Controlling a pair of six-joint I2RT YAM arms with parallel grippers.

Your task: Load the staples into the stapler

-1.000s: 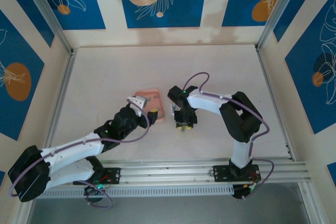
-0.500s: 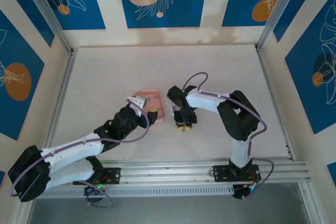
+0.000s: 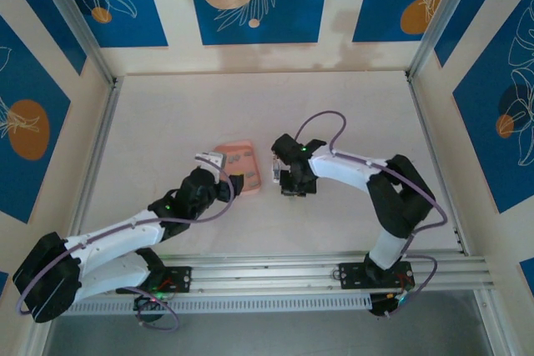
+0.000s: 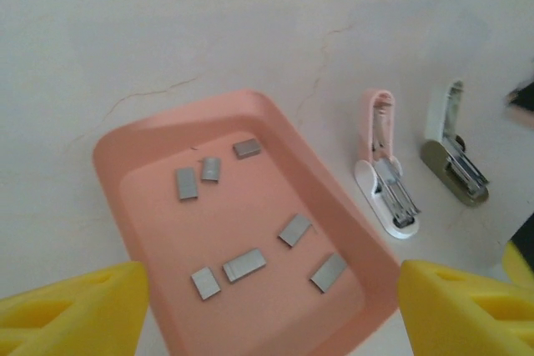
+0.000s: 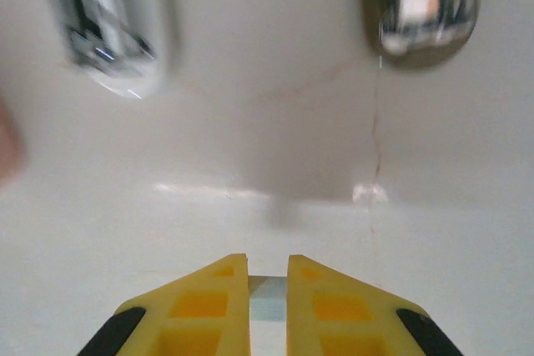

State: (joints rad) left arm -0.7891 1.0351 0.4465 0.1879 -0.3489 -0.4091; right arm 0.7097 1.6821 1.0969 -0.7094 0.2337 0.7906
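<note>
On the pale desk (image 4: 167, 22), the stapler (image 4: 384, 171) lies open, apparently still unloaded, just ahead of the right jaws, which pinch one staple strip (image 5: 269, 296). The remaining staples (image 4: 244, 264) wait in the tray (image 4: 113, 164) between the spread left jaws.

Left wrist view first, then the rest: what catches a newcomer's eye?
A salmon-pink tray holds seven scattered grey staples, and beside it on the table lie a pink-and-white stapler and a grey-brown stapler, both hinged open. In the right wrist view the right hand is shut on a thin grey strip, seemingly a staple strip.
</note>
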